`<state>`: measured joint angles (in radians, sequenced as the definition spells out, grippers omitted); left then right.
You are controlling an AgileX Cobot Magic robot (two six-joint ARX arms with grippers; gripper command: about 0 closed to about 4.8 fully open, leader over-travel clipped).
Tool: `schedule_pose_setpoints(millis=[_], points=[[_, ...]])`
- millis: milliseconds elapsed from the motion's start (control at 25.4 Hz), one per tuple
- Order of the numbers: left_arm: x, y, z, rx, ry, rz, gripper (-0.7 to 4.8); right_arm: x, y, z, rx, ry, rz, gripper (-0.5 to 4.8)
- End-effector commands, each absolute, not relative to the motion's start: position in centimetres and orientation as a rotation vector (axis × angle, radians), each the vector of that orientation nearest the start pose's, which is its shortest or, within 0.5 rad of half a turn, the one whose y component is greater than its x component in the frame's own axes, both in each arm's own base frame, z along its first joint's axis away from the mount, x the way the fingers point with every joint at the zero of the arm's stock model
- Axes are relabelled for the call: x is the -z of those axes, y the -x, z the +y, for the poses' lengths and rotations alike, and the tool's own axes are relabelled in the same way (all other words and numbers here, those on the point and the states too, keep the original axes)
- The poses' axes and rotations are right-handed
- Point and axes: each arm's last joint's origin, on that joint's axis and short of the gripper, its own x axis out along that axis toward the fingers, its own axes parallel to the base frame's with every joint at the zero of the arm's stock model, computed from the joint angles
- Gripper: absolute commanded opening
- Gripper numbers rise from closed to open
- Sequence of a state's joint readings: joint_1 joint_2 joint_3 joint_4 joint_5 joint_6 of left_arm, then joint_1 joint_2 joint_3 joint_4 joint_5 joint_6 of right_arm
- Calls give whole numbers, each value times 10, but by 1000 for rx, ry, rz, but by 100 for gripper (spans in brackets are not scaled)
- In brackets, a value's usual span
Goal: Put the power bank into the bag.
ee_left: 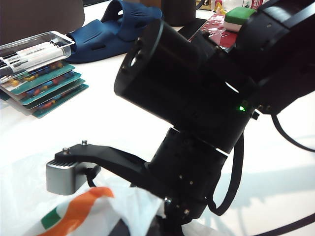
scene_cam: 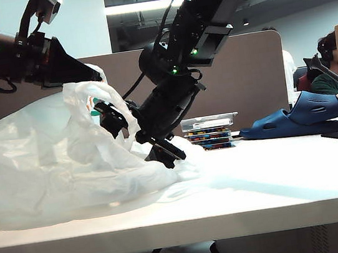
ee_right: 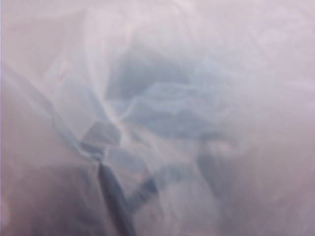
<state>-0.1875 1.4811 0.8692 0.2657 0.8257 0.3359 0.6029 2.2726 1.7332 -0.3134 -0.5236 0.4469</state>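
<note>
Exterior view | left gripper jaws pinch crinkled translucent bag | right gripper jaws spread

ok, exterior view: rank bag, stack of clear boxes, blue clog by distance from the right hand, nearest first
1. bag: the right hand is pushed into its opening, left of centre.
2. stack of clear boxes: just right of that arm, toward the back of the table.
3. blue clog: far right, by the back edge.

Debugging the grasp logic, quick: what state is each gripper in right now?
Left gripper: shut on the thin translucent white plastic bag, holding its edge up.
Right gripper: at the bag's mouth, jaws apart; whether it holds anything cannot be told.
</note>
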Motion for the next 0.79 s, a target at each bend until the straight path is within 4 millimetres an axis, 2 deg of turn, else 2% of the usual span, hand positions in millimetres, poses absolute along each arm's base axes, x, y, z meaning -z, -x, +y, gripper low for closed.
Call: schedule_pose_setpoints(millis=[39,237,394,671,789], points=[[-248,-304,-79,1046,-191,161,-5,-163,-397,291,-836,-336,1116,385],[-248,-304,-79,1046,-191,161,-5,-161,-396,290,-818,-328,1136,392],[-248,-304,-79,1041,-192,162,-5,-165,-394,285,-816,-333,1166,424],[-247,-308,-76,887,-229,191,-5,-190,-393,264,-796,-306,1174,420],[-246,-310,-75,807,-246,206,-6,-210,-393,250,-790,-288,1148,417]])
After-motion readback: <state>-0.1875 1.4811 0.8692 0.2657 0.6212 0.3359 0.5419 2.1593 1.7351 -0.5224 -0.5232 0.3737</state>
